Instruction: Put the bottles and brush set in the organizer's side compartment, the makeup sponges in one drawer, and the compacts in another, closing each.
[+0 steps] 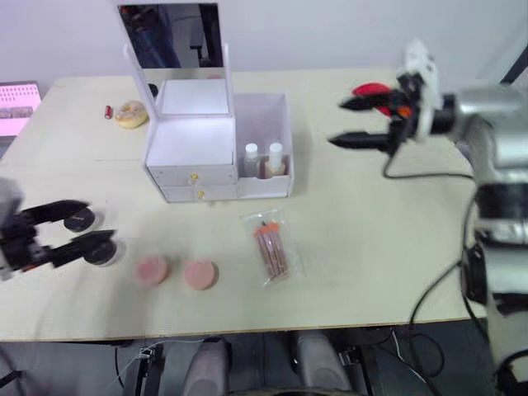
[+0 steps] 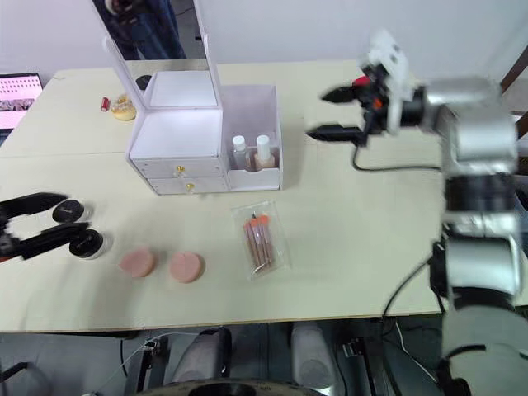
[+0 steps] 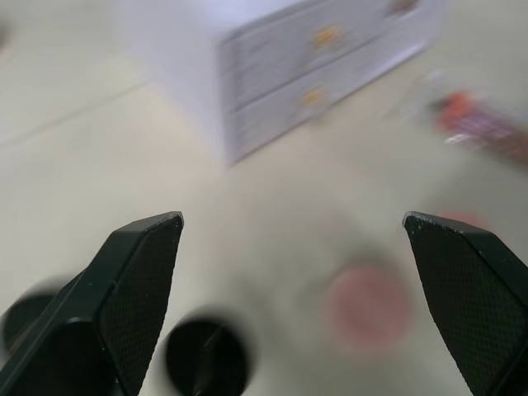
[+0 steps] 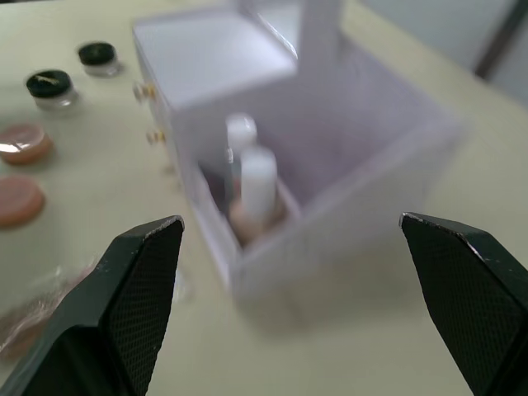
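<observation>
Currently the clear plastic sleeve of pink-handled brushes (image 1: 271,246) lies flat on the pale wooden bench (image 1: 371,247), just in front of the white organizer (image 1: 216,148). Its long axis runs roughly front-to-back, tilted slightly, one end toward the organizer, the other toward the bench's front edge. I can't tell which end holds the bristles.

Organizer: white box with an upright mirror lid (image 1: 172,37), two drawers with gold knobs (image 1: 192,185), both pushed in. The open side compartment (image 1: 264,124) is on its right. Two white-capped bottles (image 1: 263,160) stand upright in it, side by side, at the front wall. The rest of that compartment looks bare.

Two round pink sponges (image 1: 175,272) sit on the bench left of the brush sleeve, close together but apart. Two black-lidded round compacts (image 2: 76,228) sit further left, by the left pincer (image 1: 78,230).

Left pincer: fingers apart, holding nothing, raised above the bench, well clear of the compacts. Right pincer (image 1: 356,122): fingers spread wide, empty, raised above the bench to the right of the organizer and well apart from it, pointing toward the side compartment.

A yellowish toy donut (image 1: 130,114) and a small red item (image 1: 108,110) lie at the back left. A red object (image 1: 370,89) sits behind the right pincer.
</observation>
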Motion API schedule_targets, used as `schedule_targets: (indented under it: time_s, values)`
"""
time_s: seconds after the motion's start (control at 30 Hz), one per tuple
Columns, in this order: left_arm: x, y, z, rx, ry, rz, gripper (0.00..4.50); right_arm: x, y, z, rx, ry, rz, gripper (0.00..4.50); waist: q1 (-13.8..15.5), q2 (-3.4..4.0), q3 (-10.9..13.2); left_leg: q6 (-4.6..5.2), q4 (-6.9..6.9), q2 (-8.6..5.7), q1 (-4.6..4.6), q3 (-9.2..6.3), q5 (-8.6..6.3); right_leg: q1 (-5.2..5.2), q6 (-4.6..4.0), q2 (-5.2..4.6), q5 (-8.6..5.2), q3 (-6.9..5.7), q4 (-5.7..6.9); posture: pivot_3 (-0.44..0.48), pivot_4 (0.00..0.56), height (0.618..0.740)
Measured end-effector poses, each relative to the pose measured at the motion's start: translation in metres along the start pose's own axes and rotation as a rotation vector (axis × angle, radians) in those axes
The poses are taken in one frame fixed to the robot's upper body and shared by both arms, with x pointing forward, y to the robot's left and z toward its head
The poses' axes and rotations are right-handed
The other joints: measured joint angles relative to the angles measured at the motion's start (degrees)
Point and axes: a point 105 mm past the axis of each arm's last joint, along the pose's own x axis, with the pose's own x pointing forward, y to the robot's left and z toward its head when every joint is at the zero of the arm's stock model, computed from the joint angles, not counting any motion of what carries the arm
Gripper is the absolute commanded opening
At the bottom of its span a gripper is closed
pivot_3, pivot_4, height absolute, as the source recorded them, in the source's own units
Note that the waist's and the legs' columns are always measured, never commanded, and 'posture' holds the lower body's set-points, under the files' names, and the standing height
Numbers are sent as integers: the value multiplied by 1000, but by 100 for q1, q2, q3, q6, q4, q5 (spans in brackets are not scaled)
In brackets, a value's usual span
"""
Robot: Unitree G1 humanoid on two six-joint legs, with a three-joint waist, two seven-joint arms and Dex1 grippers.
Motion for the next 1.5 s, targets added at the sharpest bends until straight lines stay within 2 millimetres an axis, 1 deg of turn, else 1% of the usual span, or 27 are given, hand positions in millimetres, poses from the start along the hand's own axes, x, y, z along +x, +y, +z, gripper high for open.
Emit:
schedule_targets:
  time_s: [0.07, 0.13, 0.23, 0.27, 0.3, 0.37, 0.43, 0.53, 0.7, 0.83, 0.9, 0.97, 1.03, 1.1, 1.2, 1.27, 1.33, 1.43, 1.5]
  values:
    - [-21, 22, -16, -35, 26, 90, 4500, -29, 7, -31, 87, 27, -54, 4450, 13, -4, -2, 15, 3, 0, 2, 2, -8, 1, -11, 0, -9, 0, 0, 0, 150, 739]
    - [-37, 39, -29, -59, 46, 158, 4500, -54, 13, -56, 168, 26, -111, 4450, 17, -3, -2, 16, 9, 0, 5, 4, -9, 4, -12, -1, -9, 0, 2, 0, 150, 739]
    - [-57, 58, -46, -91, 51, 251, 4500, -86, 22, -90, 215, 64, -222, 4450, 5, -6, -4, 15, 12, 0, 10, 6, -10, 5, 4, -2, -18, 0, 4, 0, 150, 739]
    - [-62, 64, -51, -99, 48, 280, 4500, -98, 23, -103, 226, 87, -270, 4450, -1, -9, -5, 14, 15, 0, 12, 6, -10, 5, 3, -3, -18, 0, 4, 0, 150, 739]
    - [-65, 67, -56, -108, 49, 299, 4500, -106, 24, -111, 236, 102, -303, 4450, -11, -10, -6, 14, 19, 0, 13, 6, -10, 6, 3, -3, -18, 0, 4, 0, 150, 739]
    - [-70, 72, -62, -118, 44, 326, 4500, -119, 24, -122, 248, 115, -366, 4450, -29, -11, -7, 14, 20, 1, 16, 8, -10, 6, 0, -3, -16, 1, 4, 0, 150, 739]
    - [-69, 75, -63, -111, 34, 333, 4500, -125, 23, -124, 232, 112, -403, 4450, -24, -14, -8, 14, 18, 3, 18, 8, -10, 6, -2, -3, -15, 0, 6, 0, 150, 739]
    - [-68, 78, -65, -112, 34, 339, 4500, -128, 26, -129, 225, 118, -418, 4450, -9, -22, -13, 14, 8, 3, 18, 7, -10, 4, -3, -3, -14, 0, 12, 0, 150, 739]
    - [-65, 82, -62, -110, 25, 343, 4500, -122, 25, -120, 206, 73, -419, 4450, -2, -22, -13, 14, 8, 3, 14, 7, -10, 4, -10, -3, -9, 0, 12, 0, 150, 739]
    - [-58, 80, -62, -103, 36, 314, 4500, -113, 29, -111, 191, 56, -392, 4450, 0, -24, -14, 14, 11, 3, 16, 6, -10, 4, -1, -3, -14, 0, 14, 0, 150, 739]
    - [-51, 76, -58, -81, 36, 281, 4500, -101, 34, -103, 174, 53, -354, 4450, 1, -23, -14, 14, 13, 3, 17, 6, -10, 5, -3, -3, -13, 0, 16, 0, 150, 739]
    - [-37, 64, -53, -55, 30, 210, 4500, -84, 43, -90, 149, 44, -296, 4450, 8, -21, -14, 14, 14, 3, 16, 6, -10, 6, -3, -3, -13, 1, 17, 0, 150, 739]
    - [-19, 46, -50, -31, 30, 116, 4500, -64, 56, -72, 117, 23, -225, 4450, 10, -23, -14, 13, 13, 6, 15, 6, -10, 5, -5, -3, -11, 0, 17, 0, 150, 739]
    - [-5, 28, -44, -10, 27, 37, 4500, -48, 68, -56, 96, 3, -169, 4450, 26, -27, -15, 13, 13, 6, 13, 5, -10, 5, -15, -2, -4, 0, 15, 0, 150, 739]
    - [17, -5, -23, 43, 4, -101, 4500, -21, 91, -38, 76, -1, -71, 4450, 108, -33, -17, 13, 16, 6, 10, 4, -10, 5, -18, -3, -2, 0, 13, 0, 150, 739]
    - [31, -33, -10, 94, -1, -212, 4500, -1, 112, -37, 63, 46, 11, 4450, 149, -36, -19, 13, 16, 6, 10, 4, -10, 5, -18, -3, -3, 0, 11, 0, 150, 739]
    - [41, -55, -4, 109, -1, -293, 4500, 16, 124, -43, 72, 87, 43, 4450, 175, -38, -20, 14, 19, 5, 8, 3, -10, 5, -19, -3, -3, 0, 10, 0, 150, 739]
    - [51, -82, 6, 137, -11, -388, 4500, 36, 131, -50, 113, 109, 48, 4450, 180, -39, -20, 14, 22, 5, 7, 3, -10, 4, -18, -2, -3, 0, 8, 0, 150, 739]
    - [60, -102, 13, 184, -25, -451, 4500, 44, 132, -52, 106, 122, 42, 4450, 188, -38, -20, 14, 23, 4, 6, 3, -10, 5, -19, -2, -3, 0, 8, 0, 150, 739]
